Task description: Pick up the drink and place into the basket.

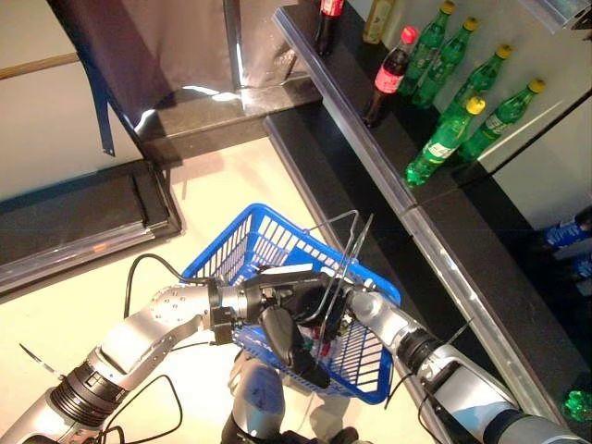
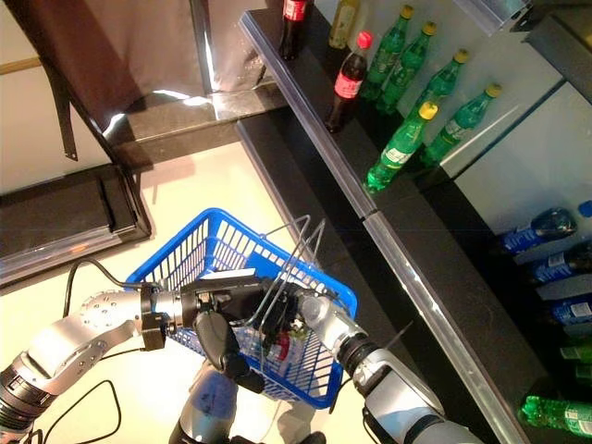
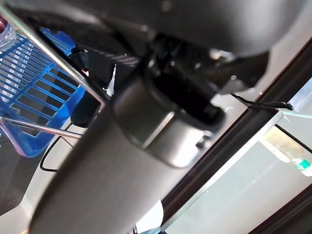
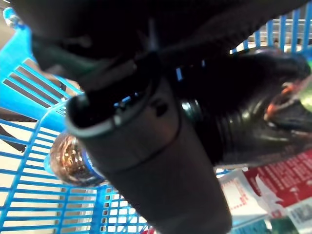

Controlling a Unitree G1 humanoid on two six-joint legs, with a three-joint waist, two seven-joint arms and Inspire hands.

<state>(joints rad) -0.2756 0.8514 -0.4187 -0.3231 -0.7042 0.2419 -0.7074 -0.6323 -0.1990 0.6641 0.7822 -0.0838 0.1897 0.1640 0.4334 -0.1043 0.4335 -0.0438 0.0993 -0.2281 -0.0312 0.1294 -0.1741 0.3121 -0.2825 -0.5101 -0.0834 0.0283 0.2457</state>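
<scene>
A blue plastic basket [image 1: 242,242] hangs low in front of me, its wire handles [image 1: 348,242] standing up. My left hand [image 2: 218,326] reaches in from the left and is curled round the handles at the basket's near side. My right hand [image 2: 298,311] is down inside the basket from the right. Its wrist view shows it opening at a dark cola bottle [image 4: 253,122] with a red label [image 4: 285,180]. That label also shows through the basket's mesh [image 2: 281,350].
The bottom of another bottle [image 4: 73,161] lies in the basket. To the right runs a black shelf [image 1: 370,157] carrying several green bottles [image 1: 444,139] and a cola bottle [image 1: 389,76]. Blue-labelled bottles [image 2: 544,228] stand further along the same shelf. A dark step [image 1: 83,213] lies at the left.
</scene>
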